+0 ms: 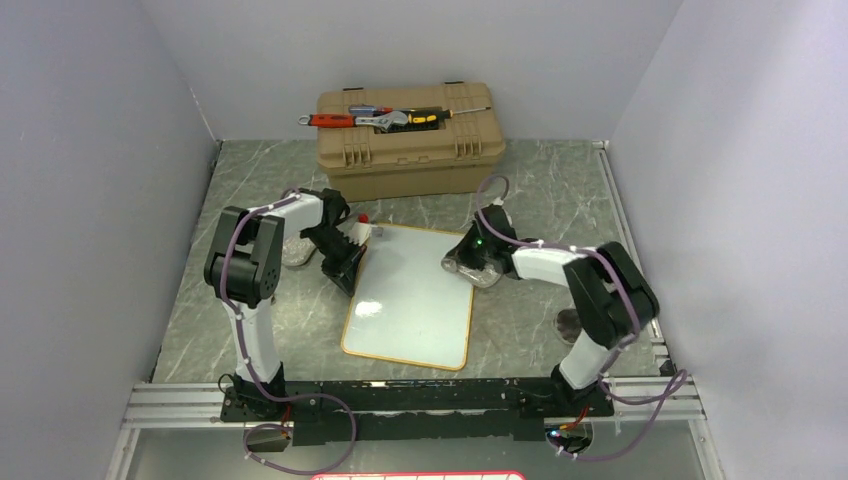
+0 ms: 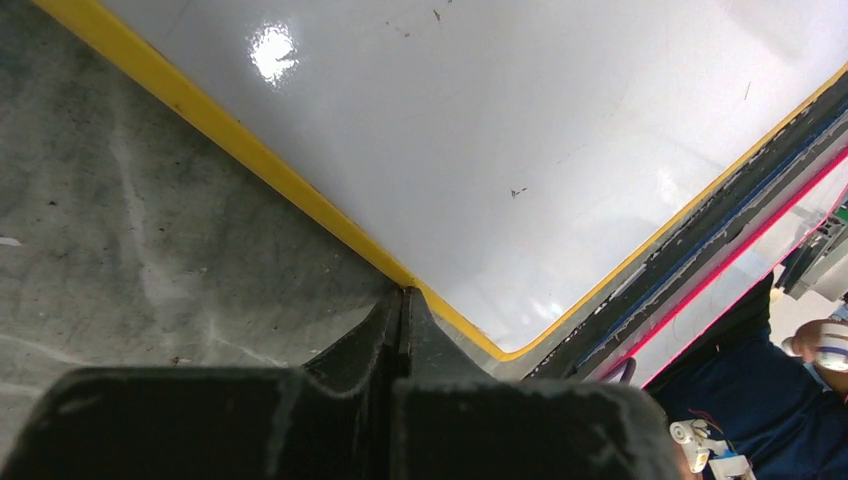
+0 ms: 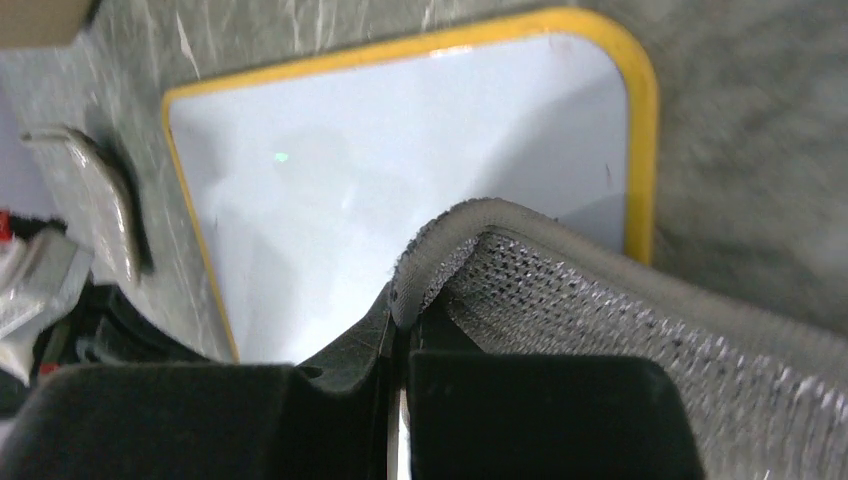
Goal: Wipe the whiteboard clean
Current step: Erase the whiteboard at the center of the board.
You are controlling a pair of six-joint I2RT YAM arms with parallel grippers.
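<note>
Now the right pincer (image 3: pixel 400 325) clamps a grey cloth (image 3: pixel 600 300) at the whiteboard (image 3: pixel 400 170) corner.

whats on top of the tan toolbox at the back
Loose hand tools lie on the shut lid of the tan toolbox: an orange-handled tool, a silver wrench and a yellow-and-black screwdriver. The lid hides whatever is inside.

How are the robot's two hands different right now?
The left gripper pinches nothing; the right gripper pinches a grey mesh cloth. The left gripper's tips sit at the left edge of the whiteboard; the right gripper is at the board's right side. Both are black, with jaws shut.
</note>
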